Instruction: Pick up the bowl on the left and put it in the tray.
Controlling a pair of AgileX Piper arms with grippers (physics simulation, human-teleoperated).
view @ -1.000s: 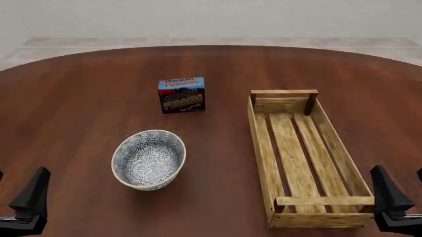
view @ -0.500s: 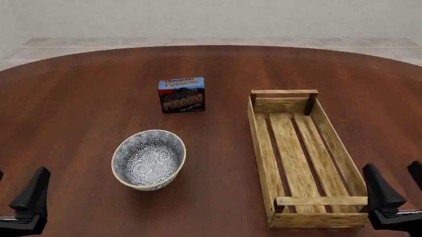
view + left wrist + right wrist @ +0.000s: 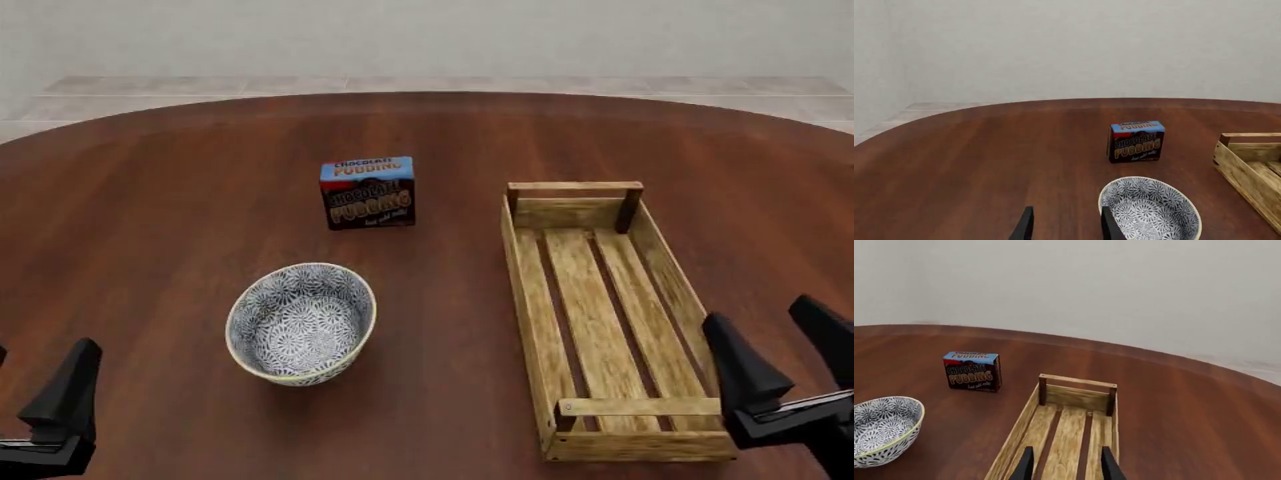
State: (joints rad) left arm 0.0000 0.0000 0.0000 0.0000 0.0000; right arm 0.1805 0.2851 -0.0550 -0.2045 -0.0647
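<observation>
The bowl, blue-and-white patterned with a cream rim, stands upright on the table's left half. The left wrist view has the bowl just beside one fingertip line, and the right wrist view catches the bowl at its edge. The tray, a long slatted wooden crate, lies empty to the bowl's right, also seen as the tray and the tray. My left gripper is open and empty at the near left edge, well short of the bowl. My right gripper is open and empty at the tray's near right corner.
A blue-and-brown pudding box stands upright beyond the bowl, toward the table's middle. The round dark wooden table ends in a curved far edge, with a tiled floor and pale wall behind it.
My right gripper has moved left and a little forward, closer to the tray's near right corner. The left gripper, bowl, tray and box have not moved.
</observation>
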